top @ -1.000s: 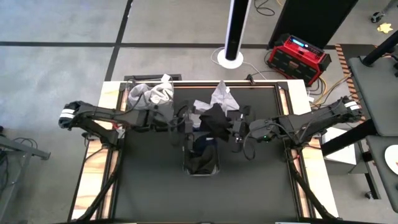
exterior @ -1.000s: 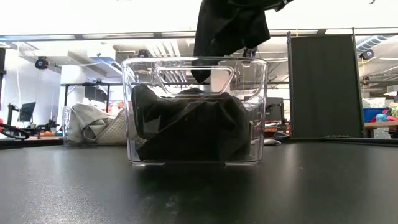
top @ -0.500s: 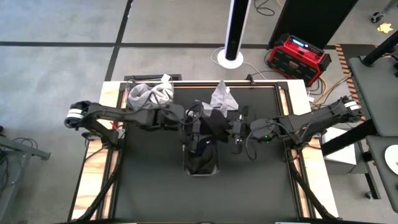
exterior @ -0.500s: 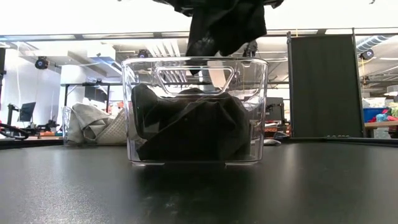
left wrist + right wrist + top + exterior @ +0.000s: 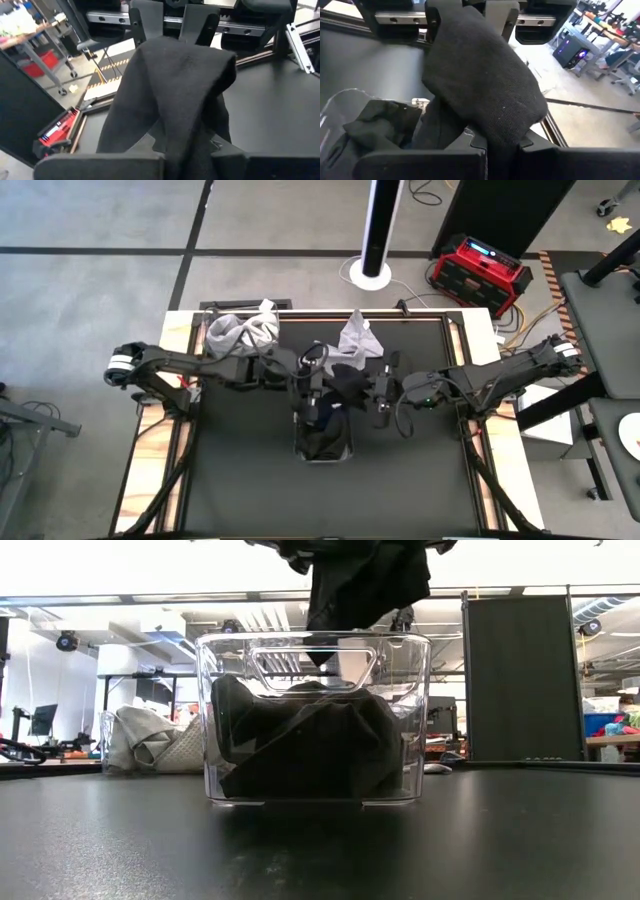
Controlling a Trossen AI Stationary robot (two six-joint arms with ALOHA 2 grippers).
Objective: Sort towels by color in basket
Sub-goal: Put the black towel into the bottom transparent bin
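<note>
High view: left pincer (image 5: 318,383) has moved in since a second ago and is now clamping the black towel (image 5: 345,384) alongside the right pincer (image 5: 372,390), both suspending it over the clear basket (image 5: 325,448) already holding dark towels, so the drop looks close.

Left arm reaching from the left edge of the table toward its middle, forearm almost level, left gripper (image 5: 316,380) above the table's middle, fingers closed on one end of a black cloth. Right arm reaching in from the right edge in the same manner, right gripper (image 5: 368,387) facing the left one, fingers clamped on the other end.
</note>
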